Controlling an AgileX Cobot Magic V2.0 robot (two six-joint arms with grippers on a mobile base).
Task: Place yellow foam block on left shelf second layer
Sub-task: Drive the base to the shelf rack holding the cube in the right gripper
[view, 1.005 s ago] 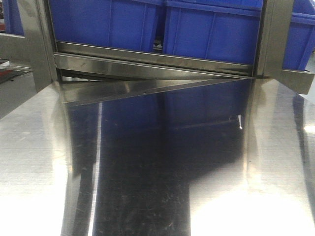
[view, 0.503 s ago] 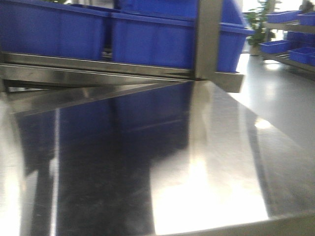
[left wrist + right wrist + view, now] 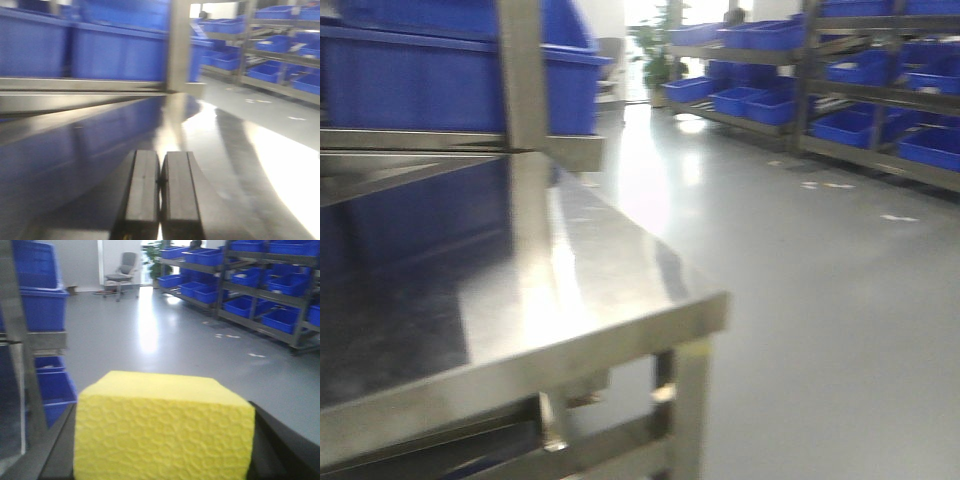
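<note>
Yellow foam block (image 3: 164, 412) clamped in R hand (image 3: 165, 445), L hand (image 3: 160, 162) clenched empty above table (image 3: 230, 150).

Shiny steel table (image 3: 590, 290), its top reflecting blue; a steel post (image 3: 520, 70) stands on it near the right edge. Smooth grey floor (image 3: 820, 300) lies beside it.

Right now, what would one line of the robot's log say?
left fingers: shut, empty | right fingers: holding yellow foam block | view: steel table, blue bins | shelf placement: not yet done
</note>
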